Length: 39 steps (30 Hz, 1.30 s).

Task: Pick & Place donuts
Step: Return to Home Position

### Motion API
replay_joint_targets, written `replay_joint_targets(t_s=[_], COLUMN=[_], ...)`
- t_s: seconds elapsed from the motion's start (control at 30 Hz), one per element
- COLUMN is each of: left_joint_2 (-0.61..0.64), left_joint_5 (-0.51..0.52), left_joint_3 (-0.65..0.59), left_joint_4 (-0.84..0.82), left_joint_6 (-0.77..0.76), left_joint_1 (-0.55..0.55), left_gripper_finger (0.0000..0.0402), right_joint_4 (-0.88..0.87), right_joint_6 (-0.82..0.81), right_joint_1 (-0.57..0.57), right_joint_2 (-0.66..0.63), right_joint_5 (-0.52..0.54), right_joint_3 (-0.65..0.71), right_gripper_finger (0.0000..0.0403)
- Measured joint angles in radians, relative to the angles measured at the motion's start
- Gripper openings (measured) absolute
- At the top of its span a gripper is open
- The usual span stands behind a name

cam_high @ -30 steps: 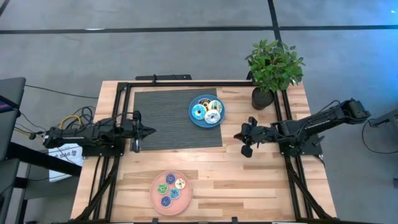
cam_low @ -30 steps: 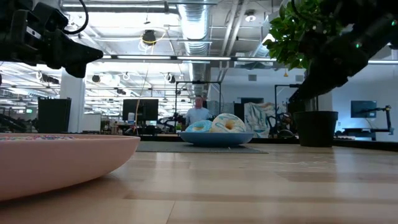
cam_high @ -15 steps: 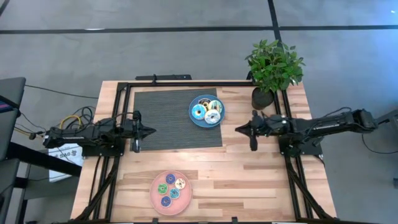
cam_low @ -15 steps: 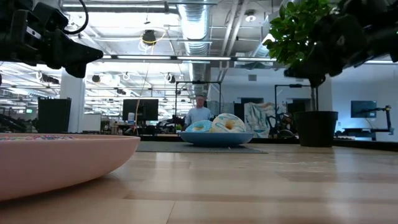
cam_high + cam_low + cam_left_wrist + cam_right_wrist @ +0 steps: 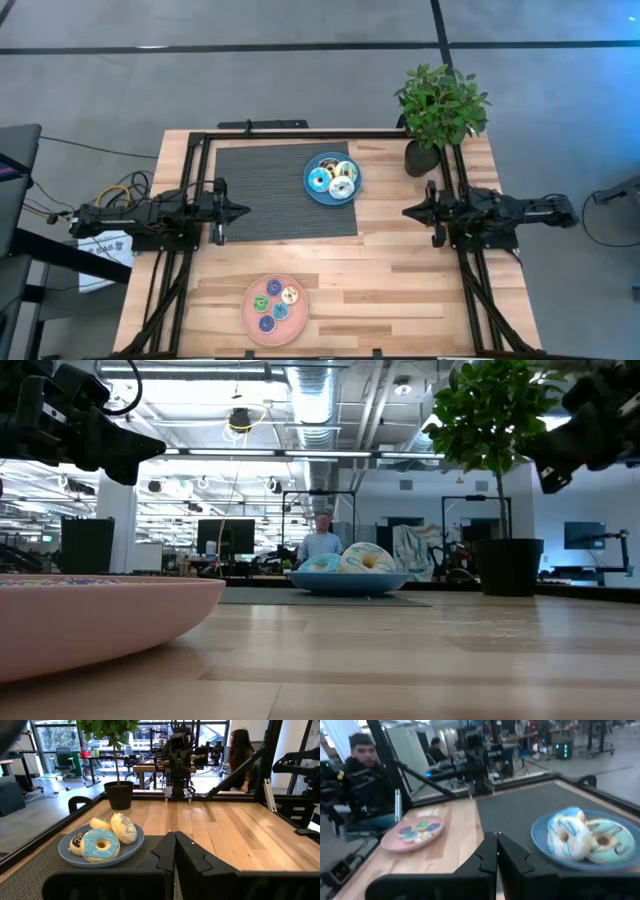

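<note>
Large donuts point(image 5: 333, 180) lie on the blue plate point(image 5: 311, 193), small donuts point(image 5: 276, 300) on the pink plate point(image 5: 252, 322); my right claw point(image 5: 408, 212) and left claw point(image 5: 243, 210), both pinched empty, should park level at the worktop point(image 5: 400, 290) edges.

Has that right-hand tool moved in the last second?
Yes. The right tool has drawn back toward the right edge of the table, farther from the blue plate.

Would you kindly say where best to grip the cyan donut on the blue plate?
Pinch the cyan donut from above, likely one finger in its hole, one on the rim facing the left gripper: it lies hole up, other donuts opposite.
</note>
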<state>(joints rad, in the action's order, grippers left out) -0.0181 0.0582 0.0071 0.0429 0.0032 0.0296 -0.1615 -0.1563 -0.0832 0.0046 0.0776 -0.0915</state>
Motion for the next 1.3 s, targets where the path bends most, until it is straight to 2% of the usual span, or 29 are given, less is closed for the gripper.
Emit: replay_joint_targets(t_s=[0.13, 0.43, 0.87, 1.13, 1.3], left_joint_2=[-0.002, -0.012, -0.013, -0.013, -0.013], left_joint_5=[0.000, 0.001, 0.001, 0.001, 0.001], left_joint_3=[0.000, 0.000, 0.000, 0.000, 0.000], left_joint_4=[-0.001, 0.000, -0.001, -0.001, 0.000], left_joint_6=[0.000, 0.000, 0.000, 0.000, 0.000], left_joint_1=[0.000, 0.000, 0.000, 0.000, 0.000], left_gripper_finger=[0.0000, 0.0000, 0.0000, 0.0000, 0.0000], right_joint_4=[-0.125, -0.143, -0.139, -0.139, -0.140], right_joint_6=[0.033, 0.165, 0.131, 0.131, 0.133], right_joint_1=[-0.001, -0.002, 0.000, 0.000, 0.000], right_joint_2=[0.005, -0.002, 0.015, 0.015, 0.015], right_joint_5=[-0.001, -0.001, 0.008, 0.177, 0.193], right_joint_3=[-0.015, -0.011, -0.010, -0.010, -0.010], right_gripper_finger=[0.0001, 0.0001, 0.0001, 0.0001, 0.0001])
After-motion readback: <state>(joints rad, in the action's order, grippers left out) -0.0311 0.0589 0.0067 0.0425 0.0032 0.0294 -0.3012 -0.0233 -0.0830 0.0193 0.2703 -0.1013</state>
